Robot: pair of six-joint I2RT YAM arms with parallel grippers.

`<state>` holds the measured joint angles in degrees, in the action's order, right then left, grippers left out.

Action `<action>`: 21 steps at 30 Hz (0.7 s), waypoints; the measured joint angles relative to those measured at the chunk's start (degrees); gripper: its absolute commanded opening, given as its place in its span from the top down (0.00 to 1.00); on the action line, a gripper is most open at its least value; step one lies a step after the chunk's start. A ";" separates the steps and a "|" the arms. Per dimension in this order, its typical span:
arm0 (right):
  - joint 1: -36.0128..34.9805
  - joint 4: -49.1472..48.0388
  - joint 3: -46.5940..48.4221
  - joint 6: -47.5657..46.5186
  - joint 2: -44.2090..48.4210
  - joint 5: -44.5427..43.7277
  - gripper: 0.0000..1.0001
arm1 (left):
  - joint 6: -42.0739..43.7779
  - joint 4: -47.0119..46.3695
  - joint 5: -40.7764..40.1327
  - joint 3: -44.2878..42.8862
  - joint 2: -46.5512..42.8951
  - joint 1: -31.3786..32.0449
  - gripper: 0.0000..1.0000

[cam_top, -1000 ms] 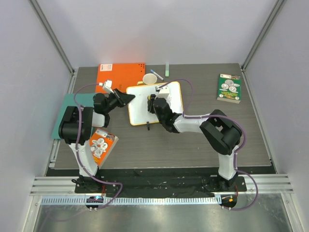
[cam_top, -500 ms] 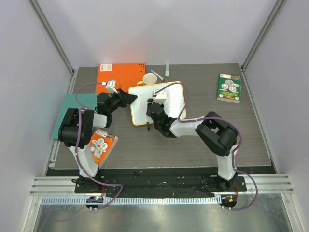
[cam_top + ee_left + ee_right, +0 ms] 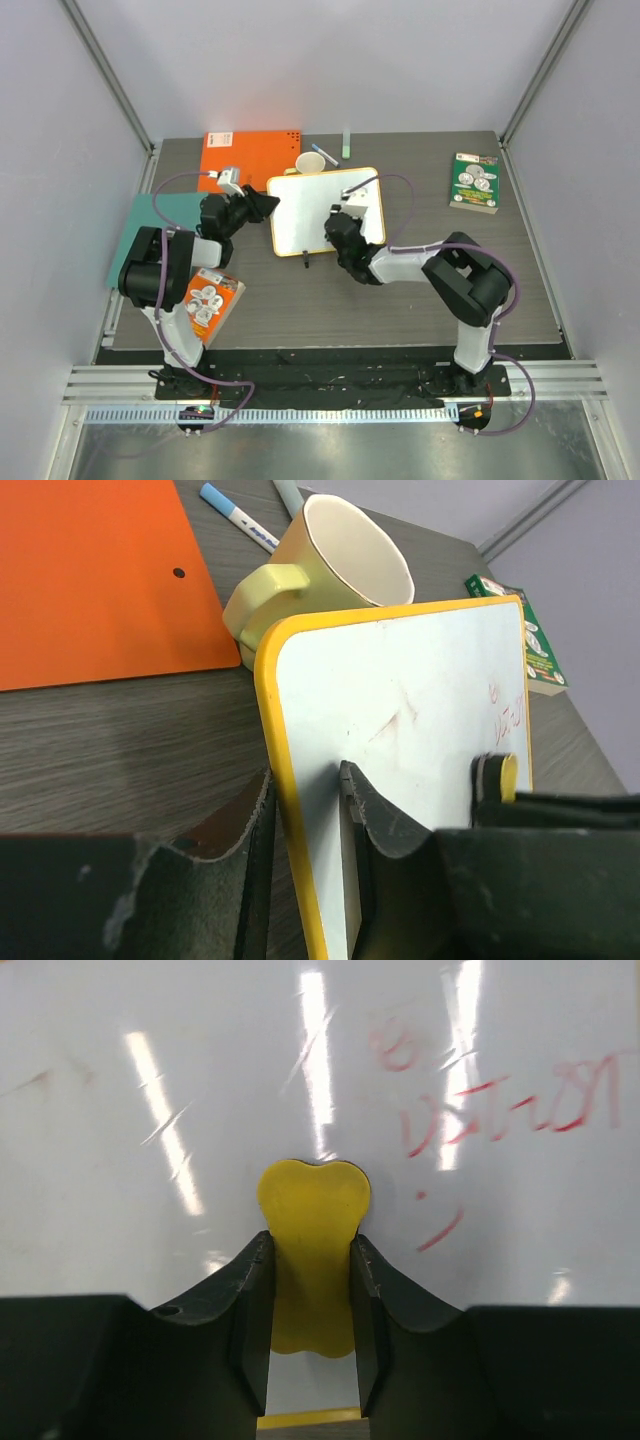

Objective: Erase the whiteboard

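The whiteboard (image 3: 300,212), white with a yellow-orange rim, lies at the table's middle back. My left gripper (image 3: 266,206) is shut on its left rim; in the left wrist view (image 3: 305,780) one finger is under the rim and one on the white face (image 3: 420,670). My right gripper (image 3: 338,222) is over the board's middle, shut on a yellow eraser (image 3: 312,1210) pressed against the board (image 3: 150,1160). The eraser also shows in the left wrist view (image 3: 508,773). Red scribbles (image 3: 500,1110) sit to the upper right of the eraser. A faint red smear (image 3: 40,1080) is at the left.
An orange notebook (image 3: 248,152) lies behind the left gripper. A yellow cup (image 3: 310,162) touches the board's back edge, with a blue marker (image 3: 325,155) beside it. A teal sheet (image 3: 160,215) is at left, an orange card pack (image 3: 210,300) at near left, a green box (image 3: 474,182) at far right.
My right gripper has slid the eraser rightward across the board from its left part towards the middle. The left gripper stays clamped on the rim.
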<state>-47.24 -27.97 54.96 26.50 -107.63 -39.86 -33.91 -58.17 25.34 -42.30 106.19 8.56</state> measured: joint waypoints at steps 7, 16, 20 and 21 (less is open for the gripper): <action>7.54 -0.02 -2.01 -0.33 2.01 -0.26 0.99 | 1.73 -0.72 -0.74 0.31 -0.11 0.17 1.00; 5.44 -0.04 0.63 -5.40 -0.39 1.05 0.99 | 3.17 -0.68 -1.84 0.31 -0.11 0.02 1.00; 1.68 1.16 6.25 -7.13 -3.87 3.04 0.99 | 4.09 -0.76 -2.40 0.31 -0.11 -0.07 1.00; 0.35 1.20 8.13 -7.15 -4.85 4.35 0.99 | 4.39 -0.70 -2.69 0.31 -0.11 -0.07 1.00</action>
<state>-46.89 -26.76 63.09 19.35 -112.49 -35.51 -29.52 -58.87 22.65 -42.00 106.08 8.49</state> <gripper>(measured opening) 0.366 0.222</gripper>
